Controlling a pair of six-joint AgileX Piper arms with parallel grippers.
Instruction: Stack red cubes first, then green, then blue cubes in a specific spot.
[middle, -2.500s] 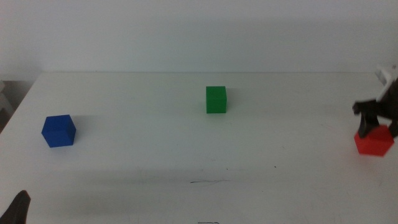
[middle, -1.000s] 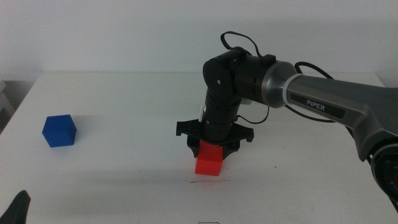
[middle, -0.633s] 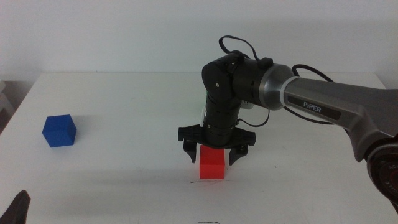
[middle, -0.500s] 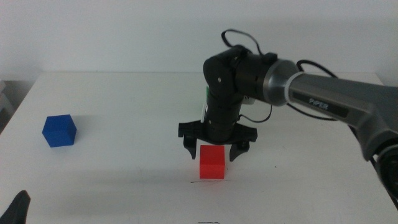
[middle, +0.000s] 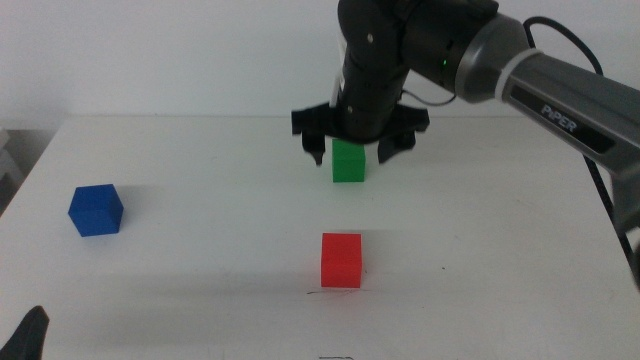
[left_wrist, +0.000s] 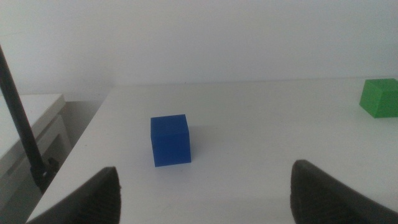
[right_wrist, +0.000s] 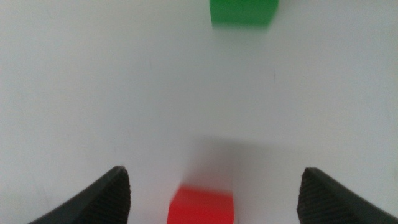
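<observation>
Middle view: the right hand (middle: 348, 148) hangs in the upper centre of the frame, its two dark jaws spread wide and holding nothing, one on each side of the top of the green cube (middle: 348, 161). Whether the jaws touch that cube cannot be told. The green cube sits on the white counter (middle: 200, 270) just above the centre. Below it, well apart, the red cube (middle: 341, 260) stands alone in the lower centre, right by the short thin dark line (middle: 318, 292) that marks the spot. The blue cube (middle: 95, 210) rests at the left of the frame. A dark tip of the left hand (middle: 30, 335) shows in the bottom left corner.

Left wrist view: the left hand (left_wrist: 205, 190) waits high over the counter, jaws spread apart and empty. The blue cube (left_wrist: 170, 140) sits left of centre, and the green cube (left_wrist: 380, 98) shows at the right edge.

Right wrist view: the right hand (right_wrist: 214, 193) is released, jaws wide at the lower corners. The green cube (right_wrist: 243, 12) lies at the top edge, the red cube (right_wrist: 202, 205) at the bottom centre, blurred.
</observation>
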